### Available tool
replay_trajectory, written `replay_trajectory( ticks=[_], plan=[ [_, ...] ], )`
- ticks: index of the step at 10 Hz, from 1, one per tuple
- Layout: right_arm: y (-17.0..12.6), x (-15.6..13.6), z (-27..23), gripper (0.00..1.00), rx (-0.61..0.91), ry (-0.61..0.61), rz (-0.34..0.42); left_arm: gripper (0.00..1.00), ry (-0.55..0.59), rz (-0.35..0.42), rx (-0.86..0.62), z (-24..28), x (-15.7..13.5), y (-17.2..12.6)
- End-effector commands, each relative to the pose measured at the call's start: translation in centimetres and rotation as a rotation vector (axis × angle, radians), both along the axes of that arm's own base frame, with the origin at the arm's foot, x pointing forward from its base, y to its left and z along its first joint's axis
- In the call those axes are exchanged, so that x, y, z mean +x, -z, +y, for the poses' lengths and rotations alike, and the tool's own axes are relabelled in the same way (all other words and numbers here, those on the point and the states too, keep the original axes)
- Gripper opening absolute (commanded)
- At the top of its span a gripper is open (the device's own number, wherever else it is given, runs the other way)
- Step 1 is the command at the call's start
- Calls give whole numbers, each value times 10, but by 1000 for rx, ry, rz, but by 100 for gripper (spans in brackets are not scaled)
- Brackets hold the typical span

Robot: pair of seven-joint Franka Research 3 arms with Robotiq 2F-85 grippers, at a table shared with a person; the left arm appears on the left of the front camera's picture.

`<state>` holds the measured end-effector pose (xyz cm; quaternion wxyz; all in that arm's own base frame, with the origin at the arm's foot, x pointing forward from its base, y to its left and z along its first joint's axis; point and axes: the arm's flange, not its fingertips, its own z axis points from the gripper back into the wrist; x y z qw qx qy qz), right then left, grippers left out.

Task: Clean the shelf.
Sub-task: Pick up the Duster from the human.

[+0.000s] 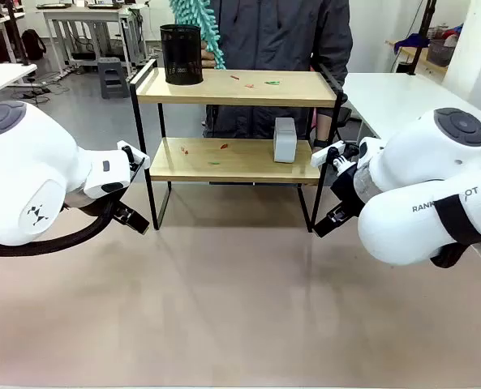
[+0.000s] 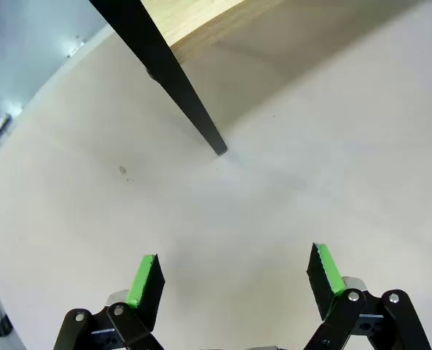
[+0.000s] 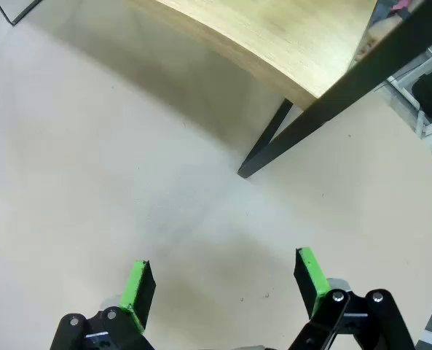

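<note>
The left gripper (image 2: 234,271) and right gripper (image 3: 226,281) both hang wide open and empty, low over the table (image 1: 240,308), each near a front leg of the shelf (image 1: 224,166), which stands mid-table between them. It looks rigid and fairly light, likely to slide; its thin black side rails (image 1: 140,77) seem the best hold.

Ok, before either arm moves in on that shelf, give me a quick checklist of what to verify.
1. Left jaws open and empty: ok.
2. Right jaws open and empty: ok.
3. Shelf boards free of scraps: not ok; red and green scraps lie on both boards.
4. Boards free of objects: not ok; black mesh cup stands on the top board, white box on the lower one.
5. Person's teal duster clear of the shelf: cannot tell; it hangs behind the cup.
</note>
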<state>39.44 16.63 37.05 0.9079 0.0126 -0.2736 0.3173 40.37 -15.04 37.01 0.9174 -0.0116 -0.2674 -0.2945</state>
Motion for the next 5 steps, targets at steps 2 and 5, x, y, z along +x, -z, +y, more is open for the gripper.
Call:
replay_trajectory(
  ticks=[2, 5],
  plan=[
    [0, 0, 0, 100, 0, 0, 0, 100, 0, 0, 0, 0, 0, 0],
    [0, 0, 0, 100, 0, 0, 0, 100, 0, 0, 0, 0, 0, 0]
  ],
)
